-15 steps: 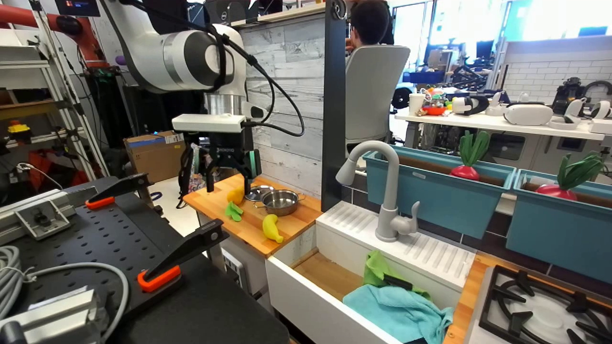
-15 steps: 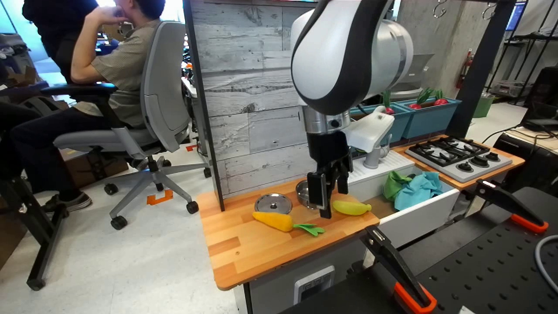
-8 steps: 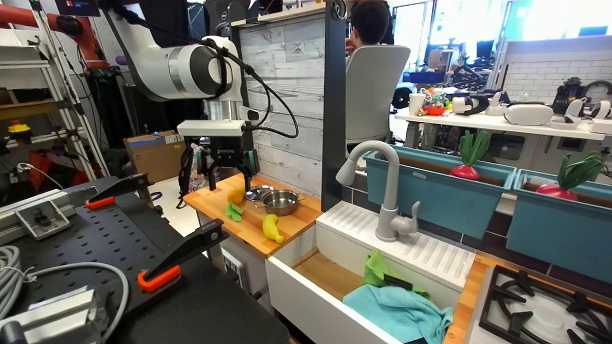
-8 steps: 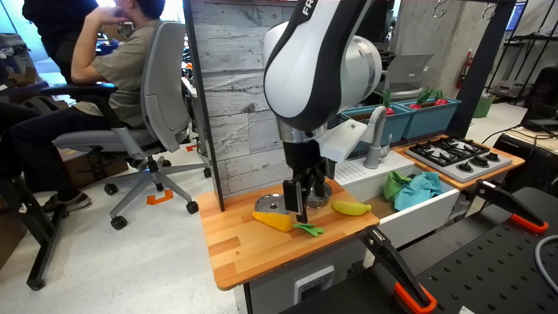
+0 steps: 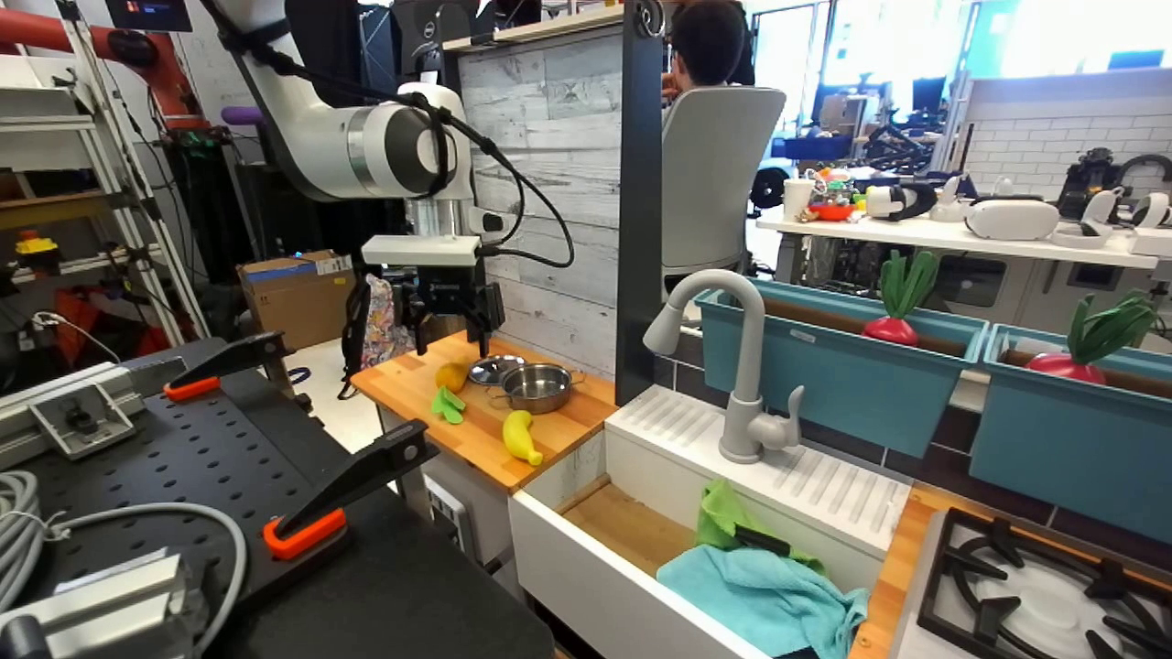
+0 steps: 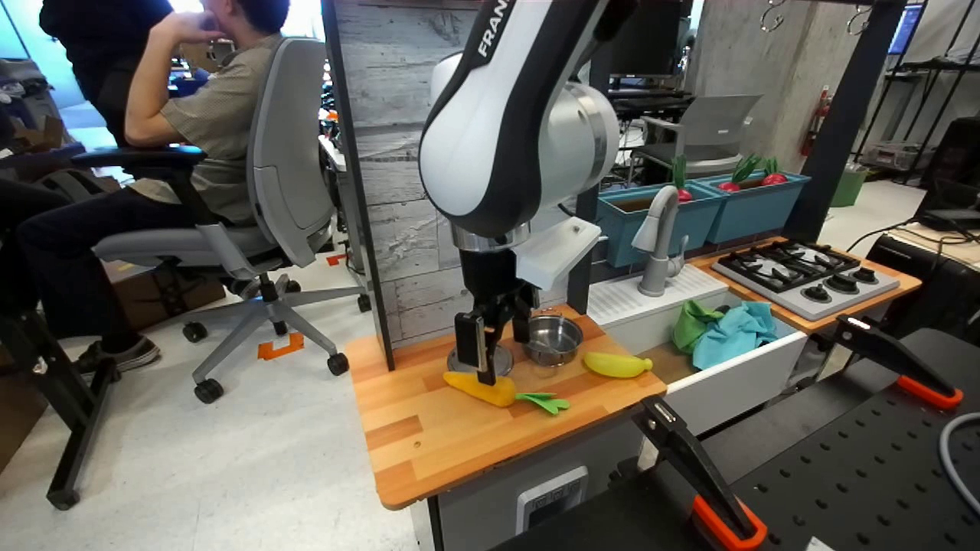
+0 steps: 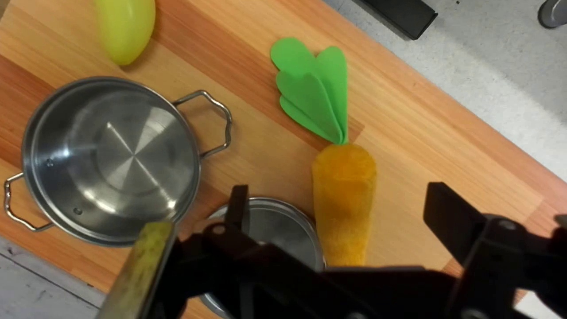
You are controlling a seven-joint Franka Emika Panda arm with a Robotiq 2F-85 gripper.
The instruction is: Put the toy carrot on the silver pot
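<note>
The toy carrot is yellow-orange with green leaves and lies on the wooden counter. It also shows in both exterior views. In the wrist view its narrow tip is hidden behind the gripper. The silver pot stands upright beside it with nothing in it, and shows in both exterior views. My gripper is open and empty above the carrot, one finger on either side of its body in the wrist view. The gripper shows in both exterior views.
A round metal lid lies close beside the carrot, under one finger in the wrist view. A yellow toy banana lies near the sink-side edge. A wood-panel wall stands behind the counter. The white sink holds cloths.
The gripper has moved away from the sink side, from in front of the pot to over the carrot. It stays open. The carrot, pot, lid and banana have not moved.
</note>
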